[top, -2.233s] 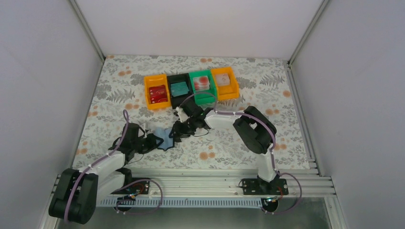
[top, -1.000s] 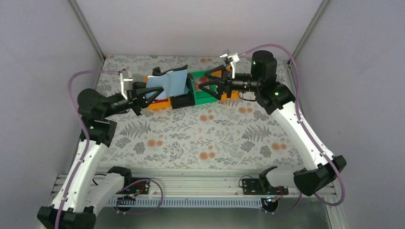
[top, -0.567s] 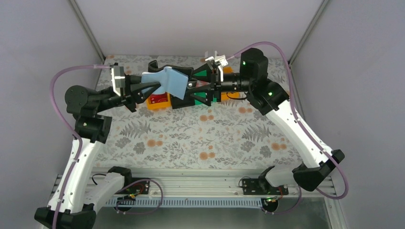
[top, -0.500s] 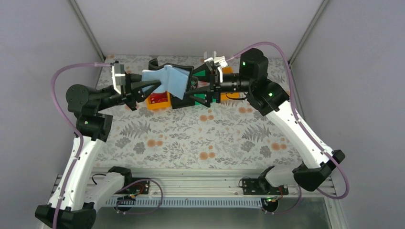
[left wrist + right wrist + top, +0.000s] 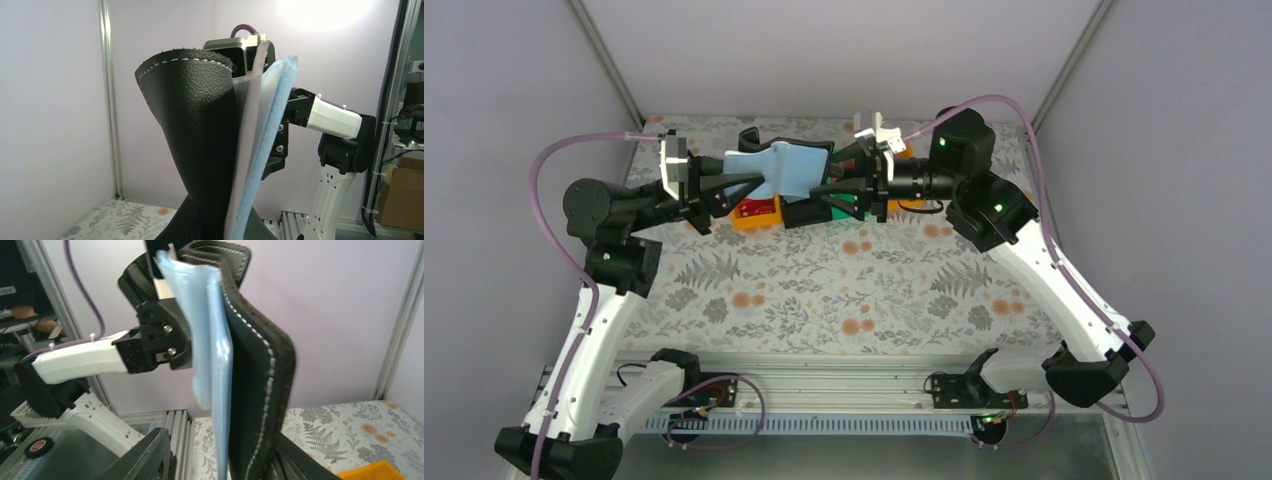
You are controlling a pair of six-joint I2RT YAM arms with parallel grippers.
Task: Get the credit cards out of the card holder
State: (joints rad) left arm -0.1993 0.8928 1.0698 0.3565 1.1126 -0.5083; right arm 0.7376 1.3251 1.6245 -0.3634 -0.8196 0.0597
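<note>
The left tool (image 5: pixel 746 185) is clenched on one end of the card holder (image 5: pixel 789 165) and holds it high in the air. In the left wrist view the black cover rises straight out from between that tool's fingers.

The right tool (image 5: pixel 824 192) faces it from the opposite side. Its two fingers straddle the card holder's free end, one on the pale-faced side and one against the black cover. This tool is part open, merely around the card holder and not clamped.

The card holder's long axis runs from one tool to the other, straight ahead of the right tool, with its faces on edge. The credit cards (image 5: pixel 210 340) are inside it, the black cover's edge reaching past its soft pale blue lining towards the right tool. The right arm is therefore judged the nearer one for drawing them out along that axis.

There is one card holder. At least two pale layers of the lining show, but the exact number of cards cannot be told. Below the card holder are two orange bins (image 5: pixel 754 215), a black bin (image 5: pixel 799 214) and a green bin (image 5: pixel 844 205), partly hidden on the flowered tabletop (image 5: pixel 874 290).
</note>
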